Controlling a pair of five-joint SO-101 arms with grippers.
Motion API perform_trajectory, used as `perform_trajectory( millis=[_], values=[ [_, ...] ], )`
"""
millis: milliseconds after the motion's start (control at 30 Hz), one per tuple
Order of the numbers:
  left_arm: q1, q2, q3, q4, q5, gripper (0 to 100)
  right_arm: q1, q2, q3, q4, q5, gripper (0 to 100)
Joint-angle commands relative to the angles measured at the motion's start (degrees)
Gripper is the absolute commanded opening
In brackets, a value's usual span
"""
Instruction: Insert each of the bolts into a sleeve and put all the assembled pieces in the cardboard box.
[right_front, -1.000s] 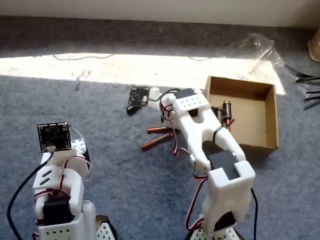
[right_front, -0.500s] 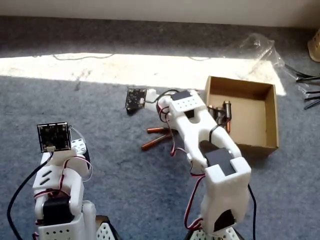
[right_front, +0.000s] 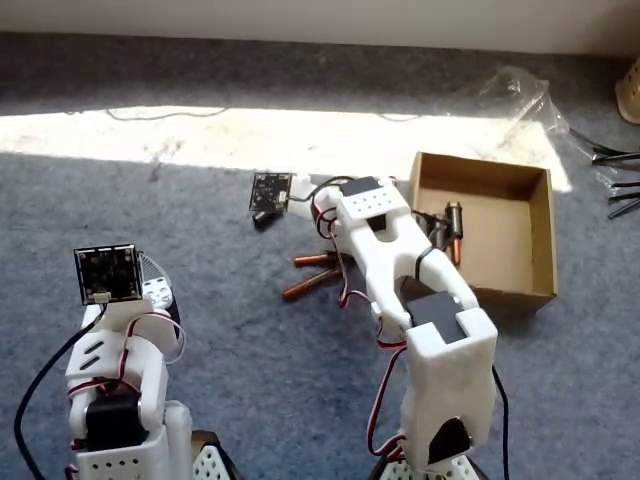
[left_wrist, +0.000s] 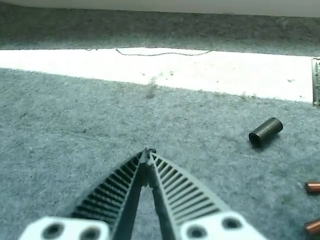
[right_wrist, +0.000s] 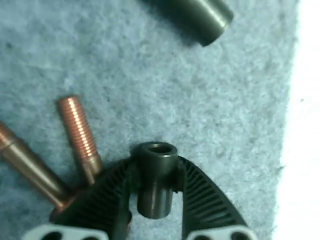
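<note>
- High: right arm (right_front: 400, 260) lies over carpet (right_front: 200, 300) btwn bolts (right_front: 318, 259) & cardboard box (right_front: 545, 235); a swing could scatter bolts.
- Left wrist: left gripper (left_wrist: 146, 154) closed, empty; loose sleeve (left_wrist: 265, 132) nearby may roll if nudged.
- Right wrist: right gripper (right_wrist: 156, 162) clamped on held sleeve (right_wrist: 156, 185), bolts just beside; tilt in grip → bolt misses bore.

Two loose bolts (right_wrist: 77, 132) (right_wrist: 27, 162), two empty sleeves (right_wrist: 200, 15) (right_wrist: 156, 175)
</note>
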Motion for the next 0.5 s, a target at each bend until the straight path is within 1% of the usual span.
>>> perform_trajectory(
  millis=[0, 67, 200, 300, 467],
  values=[
    [0.84, -0.57, -0.22, -0.18, -0.53, 1, -0.31, -0.22, -2.86, 0.13, 0.09, 0.5],
    [0.84, -0.57, -0.22, -0.18, -0.53, 1, -0.31, -0.31, -3.74, 0.22, 0.0, 0.5],
    [0.84, -0.57, -0.22, -0.18, -0.53, 1, -0.22, -0.31, -7.34, 0.4, -4.57, 0.5],
    [0.84, -0.57, -0.22, -0.18, -0.53, 1, -0.22, -0.31, -10.24, 5.23, -5.8, 0.5],
    [0.84, -0.57, -0.22, -0.18, -0.53, 1, -0.31, -0.31, -19.03, 14.64, -10.81, 0.5]
  ],
)
